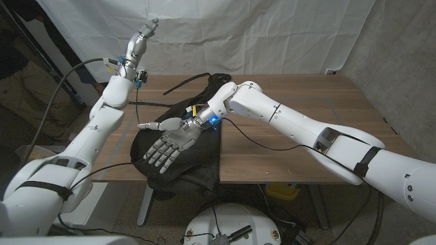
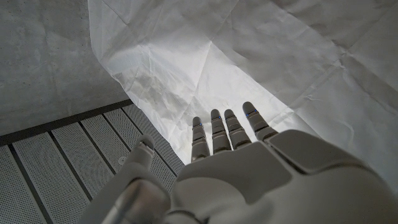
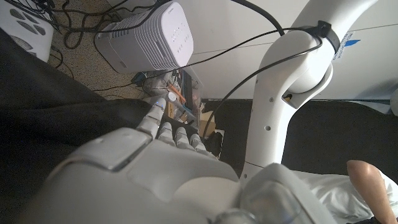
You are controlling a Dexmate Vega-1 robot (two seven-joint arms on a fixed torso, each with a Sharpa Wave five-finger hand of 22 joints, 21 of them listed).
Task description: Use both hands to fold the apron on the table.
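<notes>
One black apron [image 1: 194, 160], two hands — right hand [image 1: 169, 146] above it, left hand [image 1: 146, 28] raised

Head view: dim, light mostly on the white backdrop [image 1: 272, 34] and worktop [image 1: 300, 129]; corners dark, black apron [image 1: 184, 160] shows little detail. Left wrist view: backdrop blown out w/ glare. Right wrist view: near hand [image 3: 143, 180] soft, out of focus.

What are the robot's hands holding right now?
Nothing. The right hand is spread open over the black apron, not gripping it. The left hand is raised in the air, fingers apart, empty.
</notes>
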